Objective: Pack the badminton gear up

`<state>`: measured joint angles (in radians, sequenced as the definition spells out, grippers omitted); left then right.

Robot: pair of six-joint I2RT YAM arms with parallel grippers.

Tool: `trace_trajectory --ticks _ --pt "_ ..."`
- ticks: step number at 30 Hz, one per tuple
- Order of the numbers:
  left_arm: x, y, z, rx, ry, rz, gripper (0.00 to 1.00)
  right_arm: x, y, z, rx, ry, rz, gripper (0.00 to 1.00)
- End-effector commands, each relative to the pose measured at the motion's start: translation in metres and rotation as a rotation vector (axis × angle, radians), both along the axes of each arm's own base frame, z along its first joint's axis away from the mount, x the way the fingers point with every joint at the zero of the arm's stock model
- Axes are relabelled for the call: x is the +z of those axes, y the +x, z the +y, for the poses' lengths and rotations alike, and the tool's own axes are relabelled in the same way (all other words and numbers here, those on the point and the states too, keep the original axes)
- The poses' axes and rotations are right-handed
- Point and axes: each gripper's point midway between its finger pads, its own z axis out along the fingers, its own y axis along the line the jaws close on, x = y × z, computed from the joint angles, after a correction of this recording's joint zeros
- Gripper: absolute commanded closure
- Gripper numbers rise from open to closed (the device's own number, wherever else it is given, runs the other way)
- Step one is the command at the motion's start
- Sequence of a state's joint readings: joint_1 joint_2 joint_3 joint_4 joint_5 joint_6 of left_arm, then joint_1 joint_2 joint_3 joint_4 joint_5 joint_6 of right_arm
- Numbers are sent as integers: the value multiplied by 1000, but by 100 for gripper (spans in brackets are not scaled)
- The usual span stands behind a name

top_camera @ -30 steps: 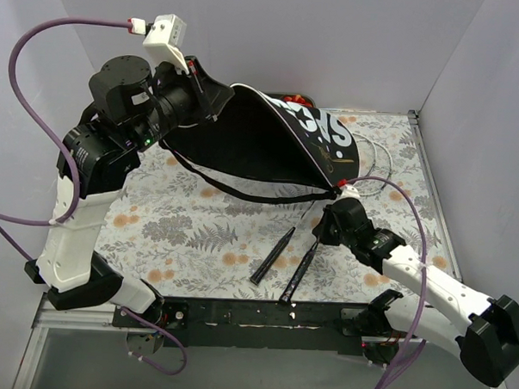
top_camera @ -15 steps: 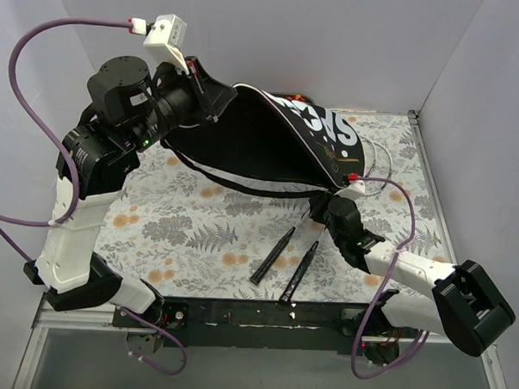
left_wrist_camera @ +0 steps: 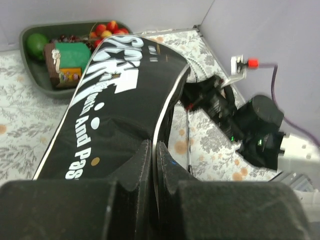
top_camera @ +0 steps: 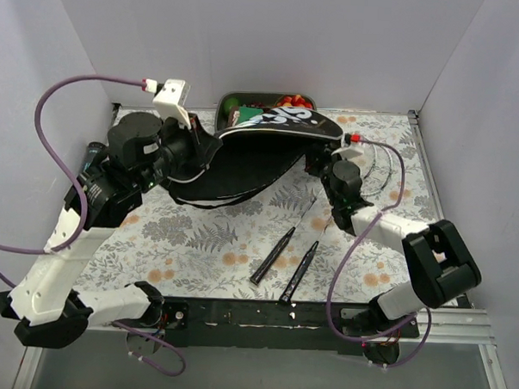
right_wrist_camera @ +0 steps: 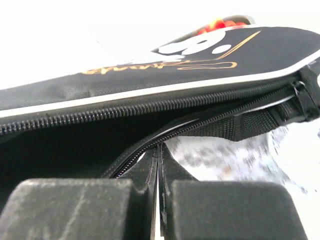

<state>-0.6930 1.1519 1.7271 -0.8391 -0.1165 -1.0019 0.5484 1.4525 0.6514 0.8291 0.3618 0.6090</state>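
The black cover point(top_camera: 253, 155) with white lettering hangs spread between both grippers, its far end over the tray. My left gripper point(top_camera: 203, 151) is shut on its white-piped edge point(left_wrist_camera: 159, 131). My right gripper point(top_camera: 319, 165) is shut on the lower zip edge point(right_wrist_camera: 165, 137) at the cover's point(right_wrist_camera: 175, 57) other end. Two rackets lie on the table, black handles point(top_camera: 272, 252) point(top_camera: 301, 267) toward me. Their thin shafts point(top_camera: 310, 216) run back under the right wrist. Pale heads point(top_camera: 380, 165) show to the right of the cover.
A grey oval tray point(top_camera: 225, 101) of toy food sits against the back wall, partly under the cover. The flowered cloth point(top_camera: 189, 234) covers the table. A purple cable point(top_camera: 389, 196) loops from the right wrist. Walls close in on three sides.
The left arm lowered its end of the cover and the right arm raised the other toward the back wall, so it now hangs flatter over the tray. The right arm swung from near the handles up to the back right. Both grips held.
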Motion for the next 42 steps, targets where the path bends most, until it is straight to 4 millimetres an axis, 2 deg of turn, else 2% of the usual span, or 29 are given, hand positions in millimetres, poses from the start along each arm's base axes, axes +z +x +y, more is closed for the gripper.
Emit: trace_trajectory --ticks 1,2,3,4,5,6,7,9,11,13,14,15,17,18,19,21,22,24,25,27,28,30,33,37,39,42 --pt "19 -18 27 37 -73 -163 100 55 42 26 92 32 -130 99" --pt "11 -24 33 39 -78 -183 100 46 53 36 116 18 -113 99" --pt "8 -26 36 41 -80 -190 100 65 64 45 131 33 -149 99" --pt "3 -29 39 44 -77 -199 100 53 73 57 166 18 -125 99" --pt "-4 -32 43 48 -75 -214 100 70 82 66 181 35 -156 99" --pt "-9 -33 46 52 -71 -224 100 70 87 71 194 35 -150 99" --pt "-13 -33 47 53 -63 -229 100 56 94 80 218 32 -122 99" --pt "-32 -28 51 84 -21 -217 100 59 102 89 238 53 -113 99" --pt "-50 -21 48 86 27 -181 100 45 103 96 263 50 -82 99" --pt "-78 -13 37 66 67 -124 100 30 93 98 277 32 -58 99" --pt "-81 -10 31 52 58 -126 100 27 89 94 275 16 -61 99" --pt "-106 -7 23 24 79 -88 100 25 84 91 274 4 -64 99" --pt "-118 -2 13 5 66 -87 100 12 62 73 269 -54 -55 99" --pt "-131 0 10 -7 75 -73 100 8 53 65 265 -79 -63 99" --pt "-158 1 5 -24 105 -34 100 5 38 48 253 -130 -68 99" --pt "-175 7 -2 -29 95 -24 100 -9 22 30 249 -184 -17 99" --pt "-199 7 -7 -46 117 20 100 8 13 18 249 -187 -39 99" --pt "-208 11 -14 -60 105 31 100 -11 -8 4 273 -267 46 98" --pt "-214 11 -18 -70 104 47 100 7 -21 -2 276 -274 19 98" --pt "-220 12 -25 -83 91 74 100 -5 -47 -5 340 -310 96 93" --pt "-220 13 -26 -84 84 79 100 2 -57 -9 352 -313 113 92" --pt "-214 12 -29 -83 52 91 100 -14 -76 -20 381 -401 250 90" --pt "-201 6 -33 -90 -15 110 100 -41 -92 -37 349 -444 377 76" --pt "-193 -8 -36 -120 -92 148 100 -57 -106 -32 395 -403 452 59" --pt "-196 -13 -34 -118 -107 160 100 -64 -110 -30 391 -368 504 57" --pt "-211 -19 -27 -97 -106 178 100 -74 -109 -30 354 -324 581 57"
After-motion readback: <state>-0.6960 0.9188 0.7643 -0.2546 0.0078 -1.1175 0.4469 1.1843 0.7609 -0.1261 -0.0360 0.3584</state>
